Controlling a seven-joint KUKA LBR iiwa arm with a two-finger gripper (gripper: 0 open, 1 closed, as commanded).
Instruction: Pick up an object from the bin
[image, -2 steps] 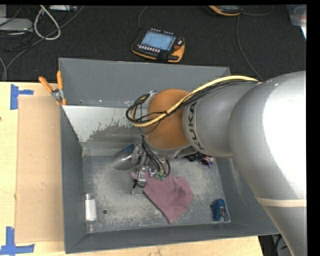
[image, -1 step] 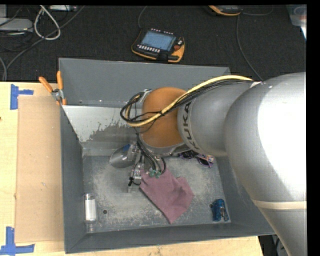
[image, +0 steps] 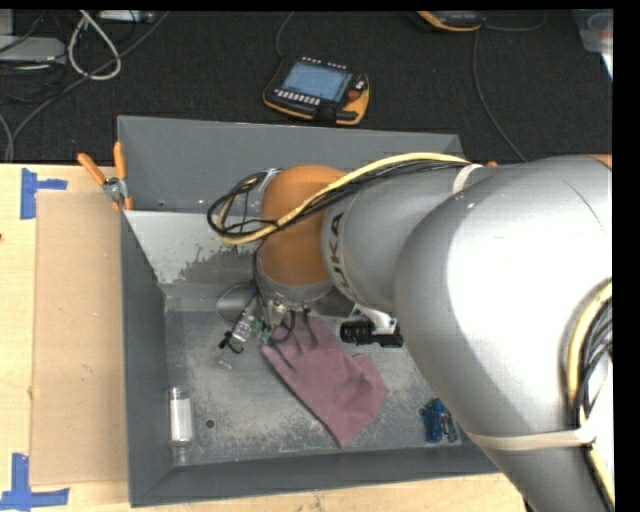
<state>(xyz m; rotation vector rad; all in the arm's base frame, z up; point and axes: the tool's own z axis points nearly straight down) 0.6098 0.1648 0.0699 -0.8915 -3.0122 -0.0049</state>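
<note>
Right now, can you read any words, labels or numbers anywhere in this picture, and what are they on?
Nothing can be read clearly.
Dark letters on the arm: partly hidden, unreadable.
Display on the pendant: too small to read.
No text seen on the bin or its things.

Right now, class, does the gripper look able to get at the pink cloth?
Probably yes: the gripper hangs at the top corner of the cloth, and nothing lies on it there.

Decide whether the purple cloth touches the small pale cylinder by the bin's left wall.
Apart. The camera view shows bare bin floor between the cloth and the cylinder.
</note>
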